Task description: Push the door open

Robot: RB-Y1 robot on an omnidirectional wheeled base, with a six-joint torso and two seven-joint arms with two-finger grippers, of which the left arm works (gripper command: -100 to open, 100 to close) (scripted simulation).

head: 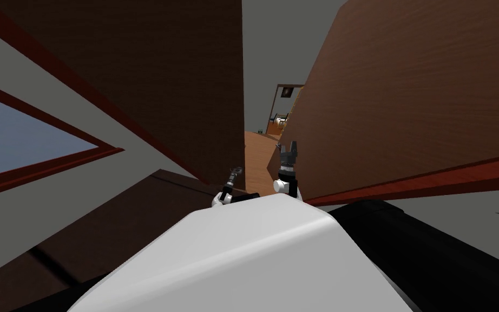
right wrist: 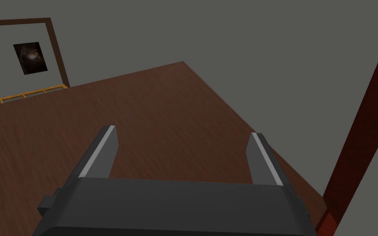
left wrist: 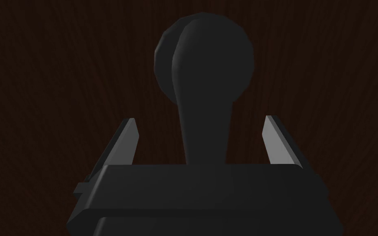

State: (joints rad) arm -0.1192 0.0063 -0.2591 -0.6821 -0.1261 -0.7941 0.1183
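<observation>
I am very close to the door (head: 178, 81). It is a big dark brown wood board, and it stands to the left of the robot's front. My left gripper (left wrist: 199, 119) is right up at it. The door's dark handle (left wrist: 204, 82) has a round top and a long neck. The neck sits between the jaws. The jaws are wide, one on each side of the neck, and I think they do not touch it.

My right gripper (head: 289, 145) is held up near the gap (head: 259, 157) beside the door's edge. Its jaws are wide too and hold nothing. It looks at another upright brown wood board (right wrist: 143, 114).

Through the gap I see a lighter floor going away, so I think the door is already open a bit.

I think the door is hard and stiff and will not bend. It looks big, so it may be heavy and slow to start. It should swing, not slide. The best place to push is near the handle, on the side that swings. The handle looks smooth, so the jaws could slip off it. I would press flat on the wood next to it, slow and steady.
</observation>
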